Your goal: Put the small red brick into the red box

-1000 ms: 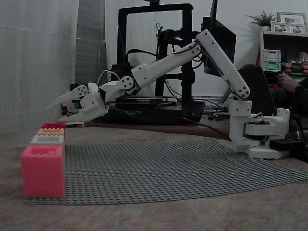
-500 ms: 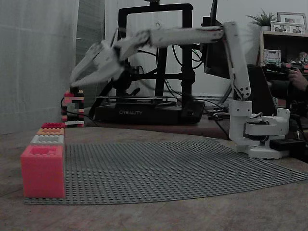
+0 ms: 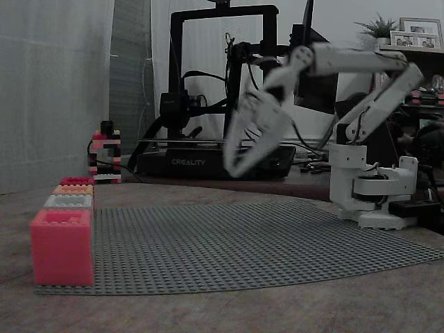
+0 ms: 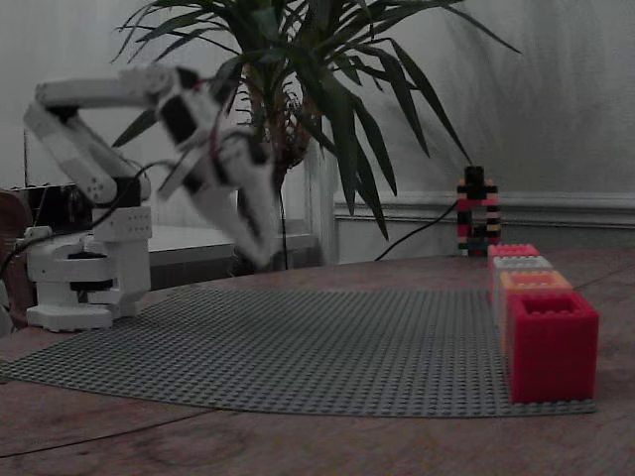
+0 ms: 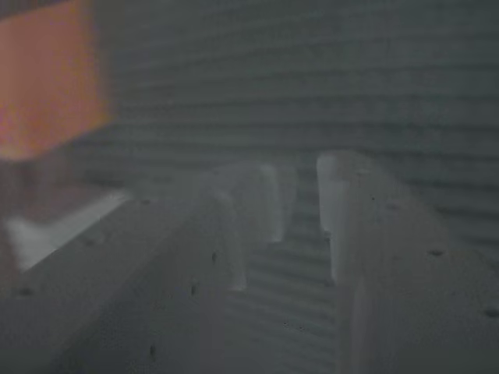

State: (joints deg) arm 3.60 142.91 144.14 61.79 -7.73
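Although the arm is appearing smeared in both fixed views, the end effector point(image 3: 234, 161) is plainly hanging above the middle of the grey baseplate point(image 3: 277, 250), tips pointing down and clear of the studs. In the wrist view its fingers point(image 5: 343, 210) are standing a little apart with bare baseplate showing in the gap, so it is reading as parted and carrying nothing.

The red box point(image 3: 61, 250) is sitting at the near left corner of the baseplate, heading a row with a grey box point(image 3: 68, 202), an orange box point(image 3: 73, 189) and another red box point(image 3: 76, 180) behind it. The end effector is hanging well apart from that whole row. Where the small red brick is lying I cannot tell. It may be resting inside a box, hidden by the walls. An orange-red blur point(image 5: 47, 78) is showing at the top left of the wrist view, too smeared to name.

By my judgement, no grasp is being held, so the job in hand is finding the brick. Doing that well is meaning slowing the arm until the wrist view is sharpening. It is also meaning keeping the fingers parted wider than the brick and coming down square over it. Along the row, the arm should be keeping high, since a low sweep is risking knocking the boxes.
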